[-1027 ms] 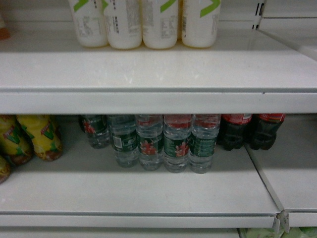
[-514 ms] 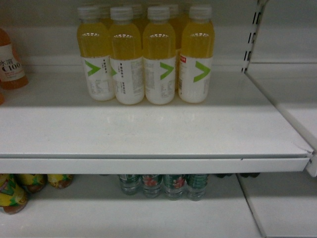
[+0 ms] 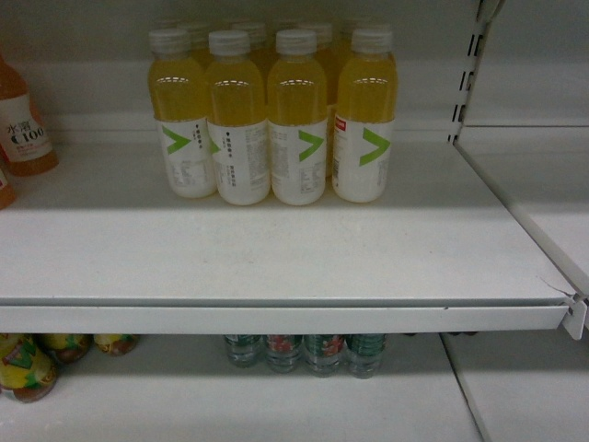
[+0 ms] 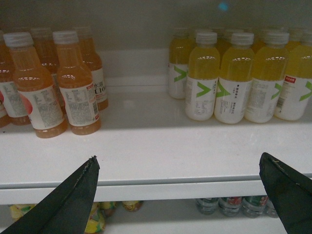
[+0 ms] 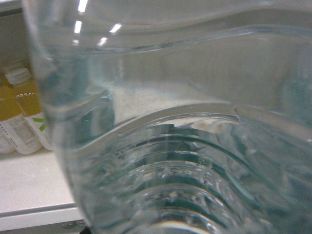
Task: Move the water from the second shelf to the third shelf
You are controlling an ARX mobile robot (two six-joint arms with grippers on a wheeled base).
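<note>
A clear ribbed water bottle (image 5: 185,146) fills the right wrist view, pressed close to the camera in front of the shelf edge. It hides my right gripper's fingers. Several more water bottles (image 3: 304,352) with green labels stand in a row on the lower shelf, also visible in the left wrist view as water bottles (image 4: 229,204). My left gripper (image 4: 178,161) hangs open and empty before the edge of the upper shelf (image 4: 146,187). Neither gripper shows in the head view.
Yellow drink bottles (image 3: 276,120) stand at the back middle of the upper shelf (image 3: 276,258), with orange drink bottles (image 3: 23,120) at its left. Yellow-labelled bottles (image 3: 28,364) sit at the lower left. A slotted upright (image 3: 469,64) divides off the neighbouring shelf bay on the right.
The head view has risen from the lower shelf with the water row to the shelf above. The yellow drink bottles now fill the middle of the view.
</note>
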